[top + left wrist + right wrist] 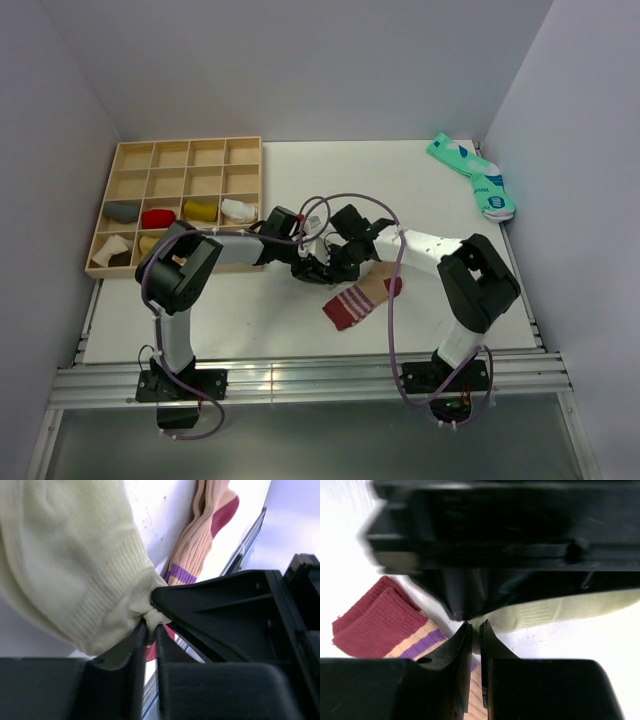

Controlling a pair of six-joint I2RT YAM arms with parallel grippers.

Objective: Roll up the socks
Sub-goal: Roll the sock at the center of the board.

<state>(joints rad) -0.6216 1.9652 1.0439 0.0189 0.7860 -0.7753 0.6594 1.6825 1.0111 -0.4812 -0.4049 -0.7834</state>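
The left gripper (148, 626) had jaws clenched on the pale green sock (65, 565); the right gripper (474, 631) had jaws nearly closed (hold unclear). That thin pinch risked slipping, letting the sock unroll.

One tan sock (355, 303), one olive sock (65, 570), one tray (187, 142).

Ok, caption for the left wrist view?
Left end effector pinches pale olive-green knitted sock; tan ribbed sock with maroon patch lies beyond.
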